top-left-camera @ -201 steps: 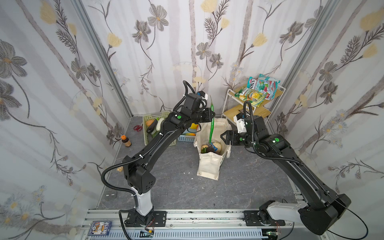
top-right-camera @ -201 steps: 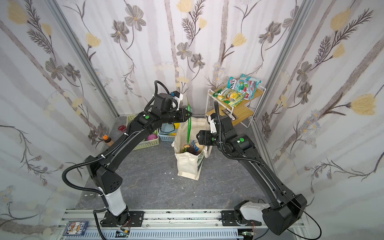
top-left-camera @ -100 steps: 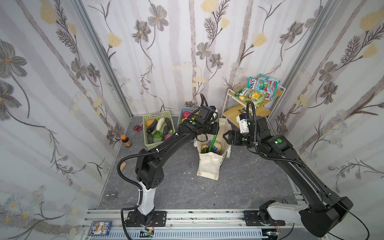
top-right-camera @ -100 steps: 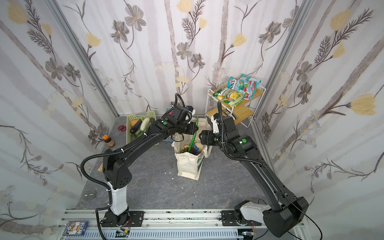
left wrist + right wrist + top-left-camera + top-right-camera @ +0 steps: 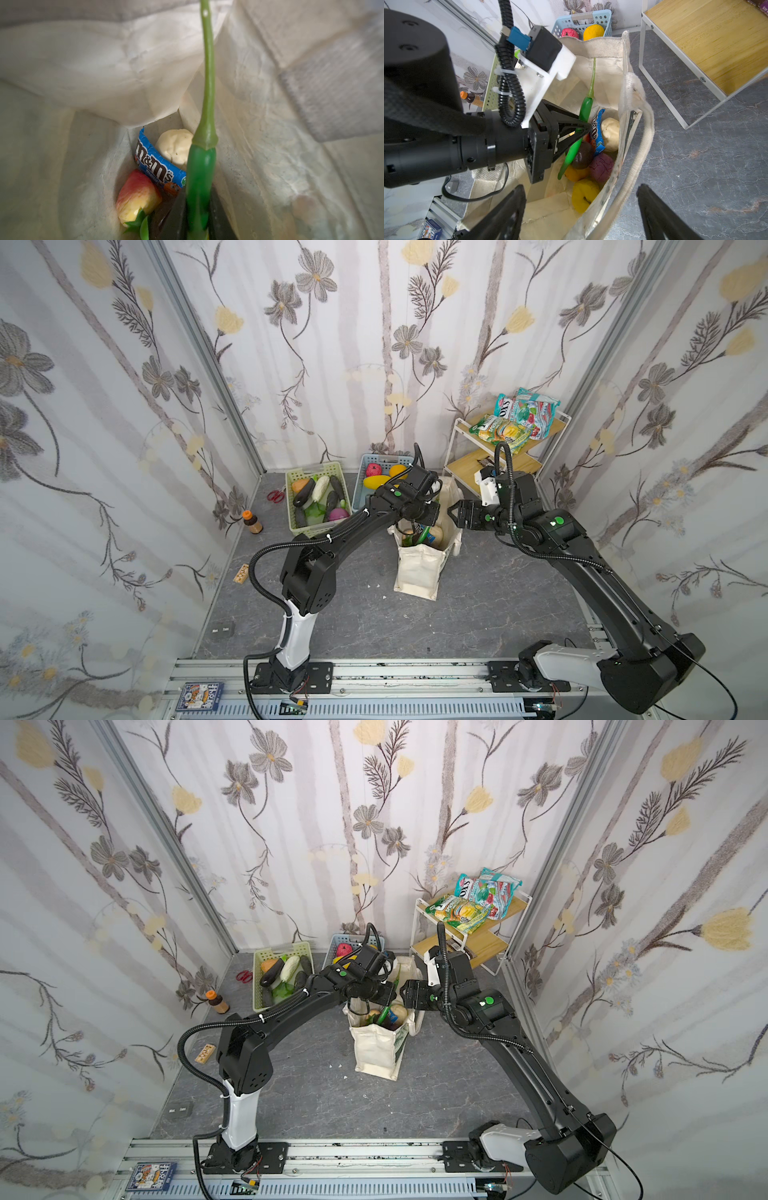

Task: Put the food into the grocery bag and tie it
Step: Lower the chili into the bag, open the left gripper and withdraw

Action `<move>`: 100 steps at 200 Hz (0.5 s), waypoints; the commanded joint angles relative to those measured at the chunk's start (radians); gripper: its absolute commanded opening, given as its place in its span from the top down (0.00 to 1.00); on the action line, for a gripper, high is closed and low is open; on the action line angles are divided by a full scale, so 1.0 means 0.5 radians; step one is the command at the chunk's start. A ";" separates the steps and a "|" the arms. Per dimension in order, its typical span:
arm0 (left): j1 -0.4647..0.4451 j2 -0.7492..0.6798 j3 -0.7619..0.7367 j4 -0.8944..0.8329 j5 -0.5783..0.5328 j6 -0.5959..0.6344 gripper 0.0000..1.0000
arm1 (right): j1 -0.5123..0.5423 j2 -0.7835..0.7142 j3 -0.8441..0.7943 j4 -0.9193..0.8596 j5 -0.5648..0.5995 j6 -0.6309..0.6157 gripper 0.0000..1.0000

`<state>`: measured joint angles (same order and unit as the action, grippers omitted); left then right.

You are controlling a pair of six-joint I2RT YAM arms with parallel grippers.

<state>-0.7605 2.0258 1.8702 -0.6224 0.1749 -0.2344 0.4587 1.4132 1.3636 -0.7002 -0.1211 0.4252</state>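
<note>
Cream canvas marks the bag [image 5: 417, 572], standing open on the grey table. In both top views the left hand [image 5: 417, 516] sits in the bag's mouth. The right hand [image 5: 454, 514] hovers just beside the bag's rim, jaws apart and empty. A second ago the left arm hung higher above the bag with the green pepper [image 5: 424, 532] dangling. It has since come down, so the pepper now reaches inside the bag. Behind the bag, the green basket [image 5: 313, 467] and the blue basket [image 5: 386, 457] still hold produce.

In the left wrist view the pepper [image 5: 200, 176] runs between the dark fingers [image 5: 174, 216]. Below it, deep in the bag, lie a blue candy packet [image 5: 154, 164], a cream lump [image 5: 175, 148] and a red-and-yellow fruit [image 5: 137, 195].

In the right wrist view the left hand [image 5: 586, 127] is clamped on the pepper's body. More fruit, purple, orange and yellow, is piled inside the bag. The right hand's fingers [image 5: 508, 212] stand wide apart over the bag's near wall, holding nothing.

The pepper looks ready for release. With the baskets not yet emptied, loading is unfinished and tying has not begun.
</note>
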 commanded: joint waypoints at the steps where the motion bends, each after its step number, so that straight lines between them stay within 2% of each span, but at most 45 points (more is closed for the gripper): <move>1: -0.011 0.019 -0.038 -0.015 -0.051 0.027 0.83 | -0.003 0.004 -0.008 0.110 0.006 -0.021 0.16; 57: -0.016 0.106 -0.061 -0.045 -0.076 0.035 0.74 | -0.006 -0.015 -0.021 0.115 -0.006 -0.010 0.16; 100: -0.016 0.135 -0.031 -0.081 -0.145 0.039 0.57 | -0.006 -0.025 -0.044 0.123 -0.008 0.004 0.16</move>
<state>-0.7685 2.0884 1.8420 -0.6483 0.1307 -0.2260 0.4568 1.4044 1.3468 -0.6983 -0.1242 0.4255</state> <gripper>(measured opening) 0.382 0.840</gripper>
